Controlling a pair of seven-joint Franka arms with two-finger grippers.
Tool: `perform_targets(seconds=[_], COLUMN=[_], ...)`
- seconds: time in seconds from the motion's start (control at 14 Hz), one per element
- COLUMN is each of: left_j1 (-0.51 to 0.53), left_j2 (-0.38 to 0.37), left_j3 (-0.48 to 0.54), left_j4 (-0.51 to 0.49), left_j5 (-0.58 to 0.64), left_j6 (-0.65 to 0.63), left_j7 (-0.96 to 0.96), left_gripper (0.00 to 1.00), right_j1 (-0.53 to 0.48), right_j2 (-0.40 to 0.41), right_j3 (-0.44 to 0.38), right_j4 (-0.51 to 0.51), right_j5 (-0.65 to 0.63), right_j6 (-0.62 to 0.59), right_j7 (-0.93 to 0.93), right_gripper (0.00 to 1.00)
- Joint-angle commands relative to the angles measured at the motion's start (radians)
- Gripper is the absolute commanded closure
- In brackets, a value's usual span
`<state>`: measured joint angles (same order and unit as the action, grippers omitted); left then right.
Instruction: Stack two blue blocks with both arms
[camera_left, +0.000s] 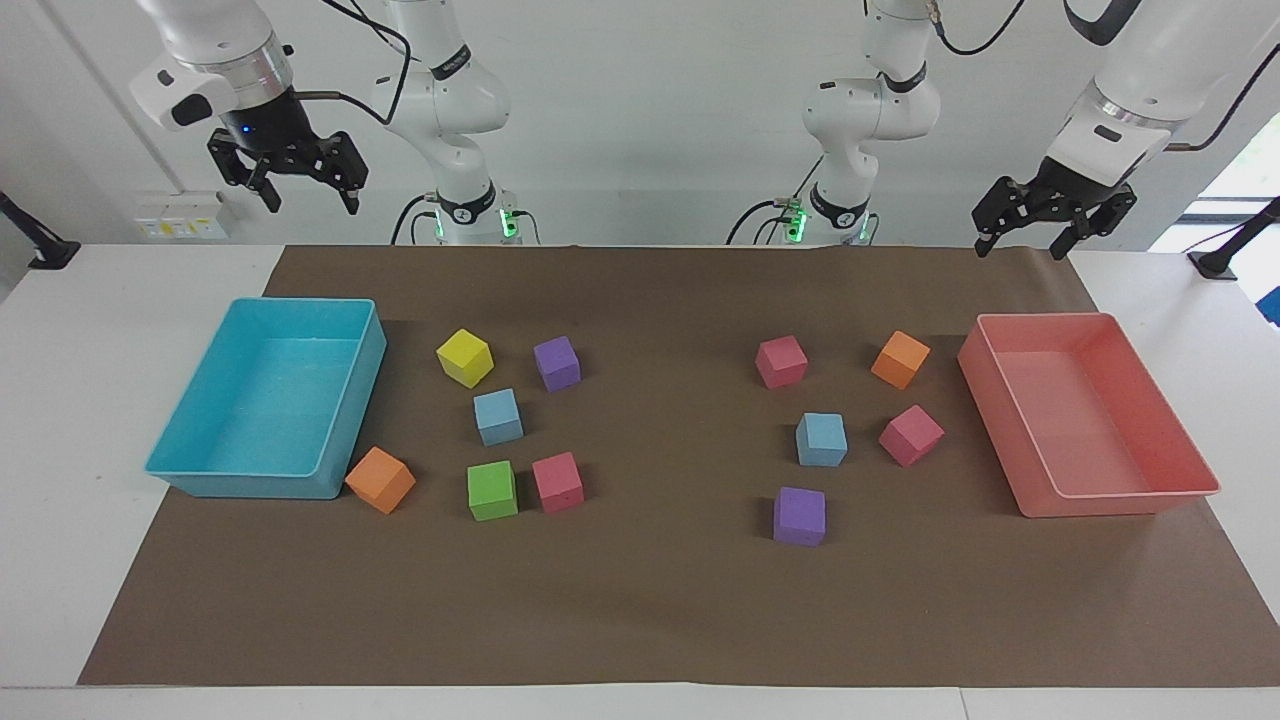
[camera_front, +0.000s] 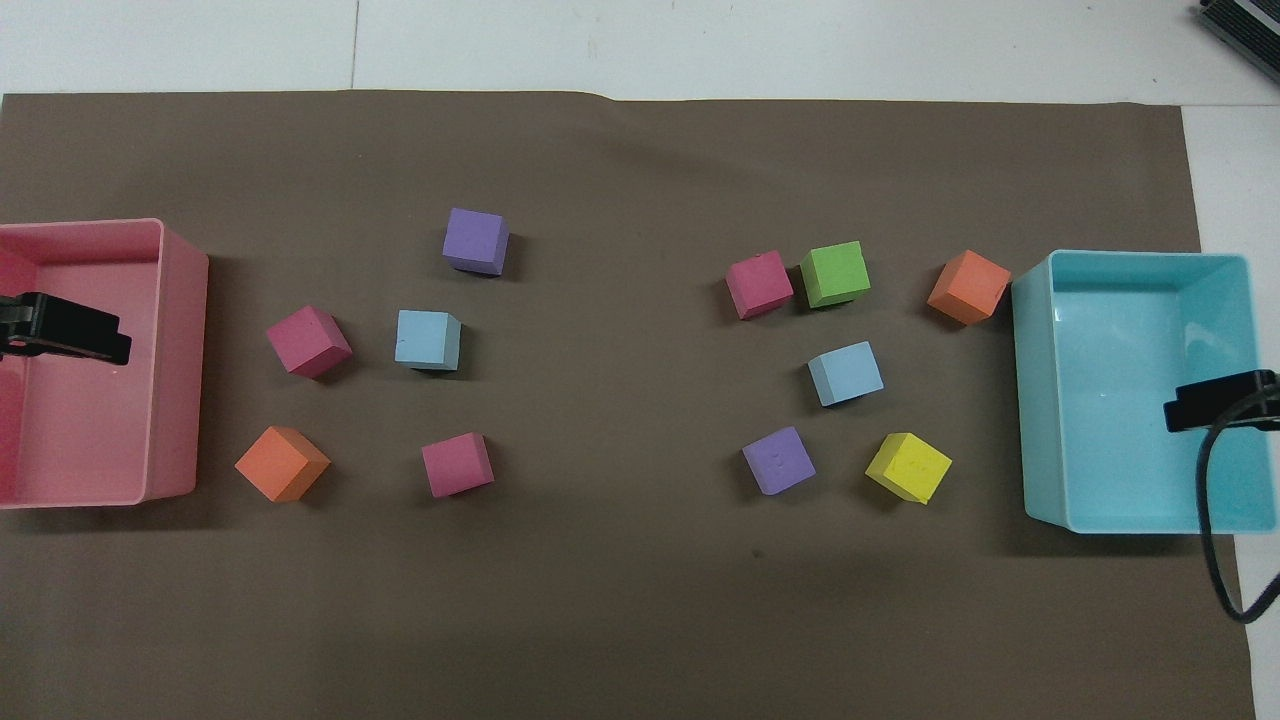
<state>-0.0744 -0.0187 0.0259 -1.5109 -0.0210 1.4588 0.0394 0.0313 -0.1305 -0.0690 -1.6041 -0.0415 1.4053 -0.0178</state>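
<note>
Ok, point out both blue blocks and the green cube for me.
Blue block (camera_left: 498, 416) beside the green cube, facing view, front face.
Blue block toward the pink tray (camera_left: 822, 439), facing view, front face.
Green cube (camera_front: 834, 273), overhead view, top face.

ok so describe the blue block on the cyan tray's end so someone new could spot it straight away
Start at the cyan tray at the right arm's end of the table; a cluster of six cubes sits beside it. The blue block is in the cluster's middle, ringed by yellow, purple, green, pink and orange cubes, and is the only sky-blue one there.

Bright, even overhead light; short soft shadows beside the cubes; both views sharp.
</note>
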Motion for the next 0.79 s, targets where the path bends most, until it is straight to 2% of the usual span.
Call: perform_targets(seconds=[0.0,0.36,0.57,0.71], left_j1=[0.015,0.019,0.021,0.019], left_j2=[-0.013,-0.012,-0.012,-0.012], left_j3=[-0.008,-0.007,-0.007,-0.007], left_j4=[0.000,0.000,0.000,0.000], left_j5=[0.001,0.001,0.001,0.001], left_j6=[-0.093,-0.097,-0.097,-0.097], left_j7=[0.002,0.004,0.004,0.004], left_gripper=[0.00,0.00,0.00,0.00], right_j1=[-0.014,0.001,0.018,0.064], right_j2=[-0.011,-0.018,-0.015,-0.006], right_j3=[-0.006,0.011,0.012,0.012], right_j4=[0.003,-0.013,-0.123,-0.135], right_j5=[0.020,0.022,0.034,0.064], right_j6=[0.000,0.067,0.179,0.242], right_j7=[-0.014,-0.010,-0.027,-0.034], right_gripper=[0.00,0.00,0.00,0.00])
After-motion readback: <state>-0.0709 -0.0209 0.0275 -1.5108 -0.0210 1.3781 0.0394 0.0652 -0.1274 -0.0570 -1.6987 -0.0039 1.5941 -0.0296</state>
